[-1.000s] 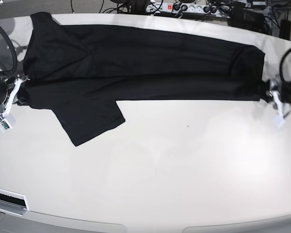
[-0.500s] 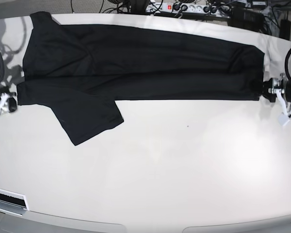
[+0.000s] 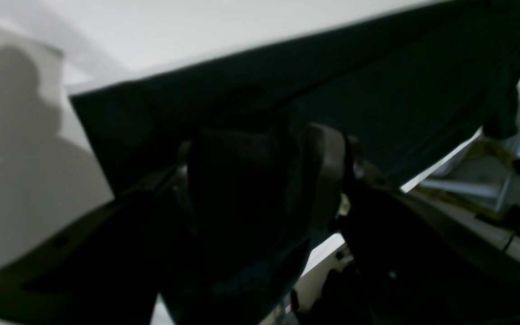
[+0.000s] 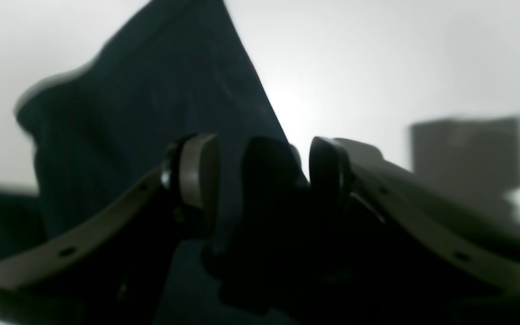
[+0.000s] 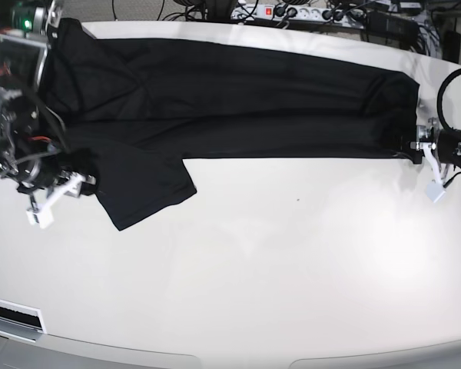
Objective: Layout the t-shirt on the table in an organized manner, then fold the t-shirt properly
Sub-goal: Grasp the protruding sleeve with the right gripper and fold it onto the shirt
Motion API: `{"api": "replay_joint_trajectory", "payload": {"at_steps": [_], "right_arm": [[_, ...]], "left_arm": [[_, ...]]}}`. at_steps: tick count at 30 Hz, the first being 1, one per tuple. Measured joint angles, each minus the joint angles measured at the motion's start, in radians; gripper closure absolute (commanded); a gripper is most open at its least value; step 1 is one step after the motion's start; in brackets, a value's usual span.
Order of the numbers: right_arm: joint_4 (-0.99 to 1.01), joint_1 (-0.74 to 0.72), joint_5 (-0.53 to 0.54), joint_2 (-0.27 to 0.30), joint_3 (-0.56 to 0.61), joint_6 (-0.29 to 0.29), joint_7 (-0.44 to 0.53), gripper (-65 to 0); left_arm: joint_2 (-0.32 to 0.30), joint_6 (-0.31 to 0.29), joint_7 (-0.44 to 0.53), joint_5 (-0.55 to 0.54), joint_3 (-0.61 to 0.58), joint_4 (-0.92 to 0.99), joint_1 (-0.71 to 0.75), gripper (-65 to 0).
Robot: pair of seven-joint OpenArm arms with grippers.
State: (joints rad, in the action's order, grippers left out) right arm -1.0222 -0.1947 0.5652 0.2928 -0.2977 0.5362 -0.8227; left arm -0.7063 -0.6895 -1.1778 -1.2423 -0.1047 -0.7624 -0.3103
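The black t-shirt [image 5: 215, 100] lies stretched across the far half of the glossy off-white bench [image 5: 276, 277], folded lengthwise into a long band that runs nearly from one side of the bench to the other, with one short sleeve [image 5: 142, 188] sticking out toward the near side at an angle. From the base view, the left pincer [image 5: 419, 146] sits at the hem end of the shirt, on that view's right, right against the corner of the fabric. Its own wrist camera shows dark cloth [image 3: 242, 189] bunched between its two fingers, one pale pad [image 3: 325, 176] pressed against the fabric, but the fingers are parted, not clamped on the t-shirt there; the hem edge runs off diagonally over the pale bench [image 3: 174, 31]. The right pincer [image 5: 81, 183] is over on the base view's left, down at the edge of the sleeve. In its wrist view the two pale fingers [image 4: 199, 180] stand apart with a clear gap, a dark, blurred shape sitting between them, and the sleeve [image 4: 151, 117] spreads out just beyond; it reads as parted, not gripping. A power strip [image 5: 292, 12] and a tangle of cables lie beyond the far edge of the bench.
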Motion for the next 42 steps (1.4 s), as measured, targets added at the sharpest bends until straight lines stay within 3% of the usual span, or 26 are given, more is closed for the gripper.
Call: {"api": "replay_joint_trajectory", "payload": {"at_steps": [5,11,13,16,17,22,27,32,35,42], "right_arm": [[0.290,-0.141,-0.010,-0.024,0.000,0.038,0.149,-32.6],[0.348,-0.176,-0.061,-0.084,-0.002,0.138,0.126,-32.3],[0.348,-0.177,-0.060,-0.097,0.020,0.154,0.124,-25.8],[0.344,-0.177,-0.071,-0.096,0.062,0.162,0.123,-4.0],[0.331,-0.173,-0.069,-0.094,0.071,0.156,0.117,0.0],[0.175,-0.172,-0.050,-0.080,0.075,0.151,0.037,0.0],[-0.088,-0.107,0.204,-0.079,0.077,0.156,-0.192,0.0],[-0.387,0.118,0.356,-0.070,0.079,0.156,-0.384,0.0],[-0.584,0.274,0.408,-0.054,0.080,0.156,-0.409,0.0],[-0.903,0.588,0.404,-0.022,0.079,0.156,-0.411,0.0]], "left_arm": [[0.000,0.000,0.000,0.020,0.000,0.000,0.000,-31.6],[0.003,-0.001,0.000,0.020,0.000,0.000,0.000,-31.6],[0.002,-0.001,0.000,0.020,0.000,0.000,0.000,-31.6],[0.002,0.000,0.001,0.020,0.000,0.000,0.000,-31.6],[0.002,0.000,0.001,0.019,0.000,0.000,0.000,-31.6],[0.002,0.000,0.020,0.021,0.000,0.000,0.000,-31.6],[0.002,-0.001,0.020,0.021,0.000,0.000,0.000,-31.6],[0.002,-0.001,0.023,0.022,0.000,0.000,0.001,-31.6],[0.003,-0.002,0.024,0.020,0.000,-0.002,0.000,-31.6],[0.003,-0.001,0.024,0.021,0.000,0.000,0.000,-31.6]]}}
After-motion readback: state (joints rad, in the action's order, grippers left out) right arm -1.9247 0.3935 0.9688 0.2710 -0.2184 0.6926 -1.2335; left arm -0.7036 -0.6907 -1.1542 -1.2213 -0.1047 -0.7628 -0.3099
